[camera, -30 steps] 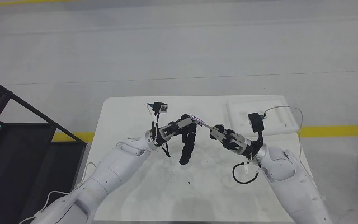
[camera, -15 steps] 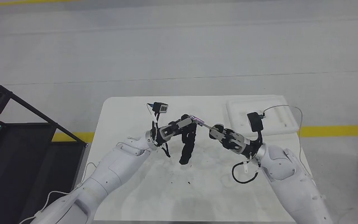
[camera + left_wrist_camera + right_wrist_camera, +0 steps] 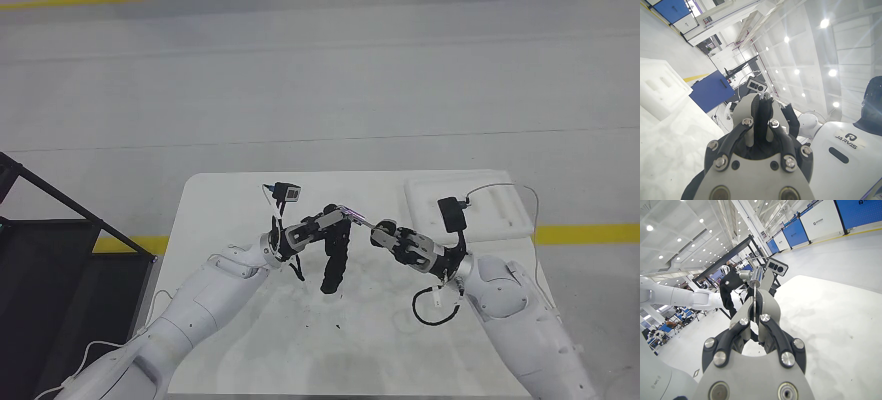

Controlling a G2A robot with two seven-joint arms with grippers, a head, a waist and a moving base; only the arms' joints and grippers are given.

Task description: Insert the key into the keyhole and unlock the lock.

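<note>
Above the middle of the white table [image 3: 250,340], my left gripper [image 3: 340,214] is shut on the silver lock [image 3: 755,275], which it holds in the air. A black cloth cover [image 3: 334,262] hangs down from that gripper's fingers [image 3: 761,111]. My right gripper [image 3: 378,232] is shut on the flat metal key [image 3: 754,306]. The key's tip sits in the keyhole at the round end of the lock cylinder. Both grippers meet tip to tip over the table.
A white foam tray [image 3: 488,205] lies at the table's far right corner, also seen as the white foam tray [image 3: 657,91]. A black rack [image 3: 50,250] stands left of the table. A loose cable [image 3: 435,305] hangs by the right arm.
The right arm has shifted slightly toward the lock, pushing the key a little closer in. The left arm holds still.
</note>
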